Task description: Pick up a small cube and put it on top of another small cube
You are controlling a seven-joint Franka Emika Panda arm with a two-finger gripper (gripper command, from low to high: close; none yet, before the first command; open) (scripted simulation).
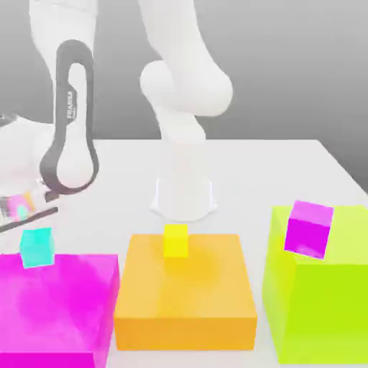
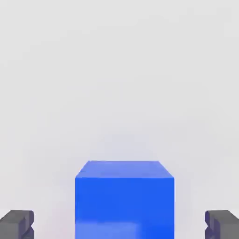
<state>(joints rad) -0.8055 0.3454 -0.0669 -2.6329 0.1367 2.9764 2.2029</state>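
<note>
The small cube, plain cyan, rests on the back edge of a big magenta block at the exterior view's left. My arm bends down toward that view's left edge, behind the cyan cube. In the hand view a blue cube sits on the pale table between my gripper's two dark fingertips. A gap shows on each side of the blue cube, so the gripper is open around it and not touching it.
A small yellow cube sits on a big orange block in the middle. A slightly larger magenta cube sits tilted on a big lime block at the exterior view's right. The arm's white base stands behind them.
</note>
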